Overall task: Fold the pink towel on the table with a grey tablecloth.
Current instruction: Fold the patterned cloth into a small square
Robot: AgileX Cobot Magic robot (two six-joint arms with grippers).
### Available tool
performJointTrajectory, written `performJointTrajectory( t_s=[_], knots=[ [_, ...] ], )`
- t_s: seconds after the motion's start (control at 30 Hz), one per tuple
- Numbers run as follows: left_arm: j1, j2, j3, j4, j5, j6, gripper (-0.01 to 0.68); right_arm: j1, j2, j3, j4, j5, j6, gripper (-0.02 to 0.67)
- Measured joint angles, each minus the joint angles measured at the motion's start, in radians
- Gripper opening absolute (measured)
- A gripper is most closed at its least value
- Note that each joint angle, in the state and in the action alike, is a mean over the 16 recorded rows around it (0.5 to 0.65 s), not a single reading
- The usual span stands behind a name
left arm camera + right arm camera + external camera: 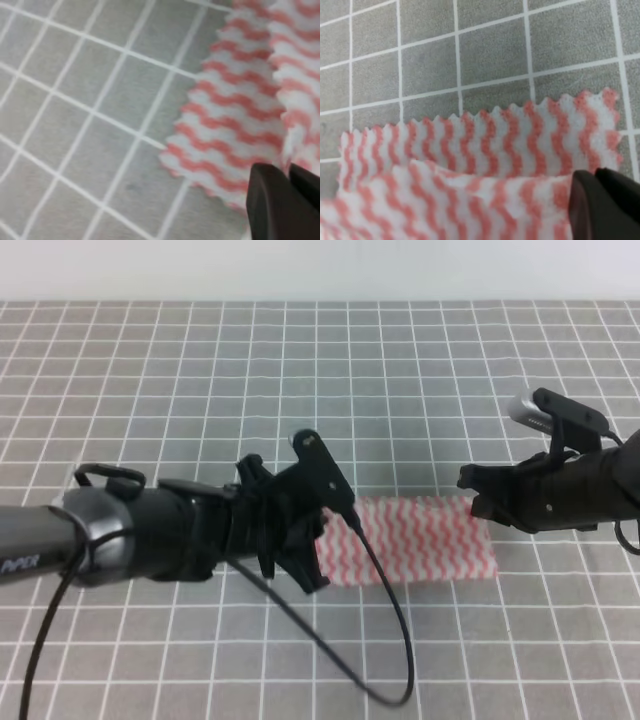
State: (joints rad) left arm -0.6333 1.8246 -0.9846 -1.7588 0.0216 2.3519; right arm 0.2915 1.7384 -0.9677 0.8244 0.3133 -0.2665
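Observation:
The pink towel point(420, 540) lies as a wide strip on the table with a grey tablecloth point(300, 370), right of centre. My left gripper point(322, 540) sits at the strip's left end and my right gripper point(478, 502) at its upper right corner. In the left wrist view the dark fingertips point(272, 200) are closed together on a raised layer of the towel point(225, 125). In the right wrist view the fingertips point(600, 200) pinch an upper layer of the towel point(495, 140), which hangs over a lower layer lying flat on the cloth point(495, 50).
A black cable point(390, 640) loops from the left arm down over the near part of the table. The tablecloth's far edge meets a white wall point(320, 270) at the top of the high view.

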Motion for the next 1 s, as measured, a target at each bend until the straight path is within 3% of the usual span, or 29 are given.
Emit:
performJointTrajectory(
  t_s=[0.63,0.83,1.0],
  knots=[
    [0.018,0.040,-0.026,-0.006,0.031,-0.021,0.004,0.000,0.036,-0.002,0.003,-0.018,-0.002,-0.015],
    [0.018,0.040,-0.026,-0.006,0.046,-0.029,0.054,0.000,0.039,-0.009,0.006,-0.021,-0.002,-0.001],
    [0.018,0.037,-0.026,-0.006,0.042,-0.038,0.152,0.000,0.039,-0.018,0.007,-0.019,-0.002,0.043]
  ],
)
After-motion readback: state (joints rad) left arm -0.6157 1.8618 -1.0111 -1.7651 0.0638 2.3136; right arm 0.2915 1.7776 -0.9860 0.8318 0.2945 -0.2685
